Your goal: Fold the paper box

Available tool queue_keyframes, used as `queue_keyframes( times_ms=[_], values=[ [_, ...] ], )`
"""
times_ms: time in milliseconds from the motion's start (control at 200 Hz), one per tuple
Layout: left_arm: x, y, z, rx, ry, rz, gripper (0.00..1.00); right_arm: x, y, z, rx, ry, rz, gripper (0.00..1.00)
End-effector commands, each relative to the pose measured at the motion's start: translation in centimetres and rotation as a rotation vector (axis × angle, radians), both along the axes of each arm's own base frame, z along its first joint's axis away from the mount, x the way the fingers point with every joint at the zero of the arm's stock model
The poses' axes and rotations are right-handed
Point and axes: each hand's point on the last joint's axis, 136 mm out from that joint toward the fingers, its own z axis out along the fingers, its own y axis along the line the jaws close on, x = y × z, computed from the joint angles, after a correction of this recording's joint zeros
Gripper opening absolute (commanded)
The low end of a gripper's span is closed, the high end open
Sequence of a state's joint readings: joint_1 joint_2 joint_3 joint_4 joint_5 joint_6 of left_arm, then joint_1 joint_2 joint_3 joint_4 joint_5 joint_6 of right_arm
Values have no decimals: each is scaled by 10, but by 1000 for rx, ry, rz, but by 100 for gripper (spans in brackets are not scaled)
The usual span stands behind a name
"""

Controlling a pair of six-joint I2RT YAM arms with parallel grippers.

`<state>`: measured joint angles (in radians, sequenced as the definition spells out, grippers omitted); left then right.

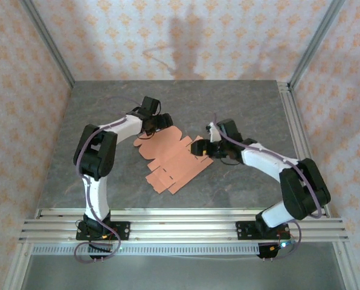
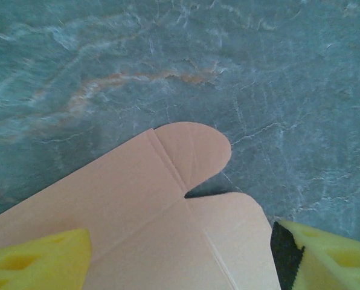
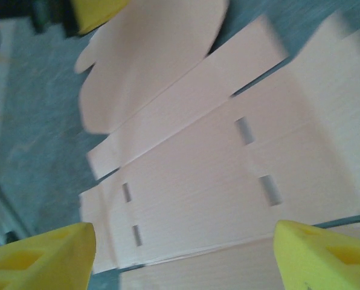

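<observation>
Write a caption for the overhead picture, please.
The left gripper and right gripper flank the flat paper box on a grey table.

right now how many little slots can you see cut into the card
4, all in the card sheet, right wrist view: one pair of slots at picture right, one pair lower left. More may be hidden outside the frame.

Items counted: one paper box [image 1: 171, 160], flat; two hands, left hand [image 1: 160, 124] and right hand [image 1: 199, 147]; one surface [image 1: 246, 109].
</observation>
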<state>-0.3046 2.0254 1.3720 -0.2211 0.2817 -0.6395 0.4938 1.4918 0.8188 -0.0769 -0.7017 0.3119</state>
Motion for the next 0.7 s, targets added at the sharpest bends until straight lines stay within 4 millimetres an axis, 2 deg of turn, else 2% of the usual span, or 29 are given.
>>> queue_keyframes(
  times_ms=[0, 95, 250, 370, 390, 496, 566, 696],
  values=[
    [-1, -1, -6, -30, 46, 16, 79, -8, 33, 2, 130, 59, 2, 76],
    [-7, 4, -14, -25, 60, 38, 79, -14, 32, -23, 95, 99, 2, 76],
    [-28, 22, -19, 9, 70, 90, 79, 2, 5, -55, -29, 117, -46, 76],
    [-47, 33, -23, 41, 84, 112, 81, 26, -12, -68, -93, 101, -76, 76],
    [-49, 35, -14, 39, 67, 112, 81, 31, -16, -71, -117, 100, -85, 76],
    [-64, 41, -10, 56, 71, 113, 82, 58, -37, -86, -245, 74, -116, 76],
    [-75, 40, -9, 35, 76, 111, 82, 78, -38, -86, -270, 50, -115, 76],
    [-104, 32, -16, -21, 122, 76, 83, 109, -29, -80, -275, 21, -90, 77]
  ],
)
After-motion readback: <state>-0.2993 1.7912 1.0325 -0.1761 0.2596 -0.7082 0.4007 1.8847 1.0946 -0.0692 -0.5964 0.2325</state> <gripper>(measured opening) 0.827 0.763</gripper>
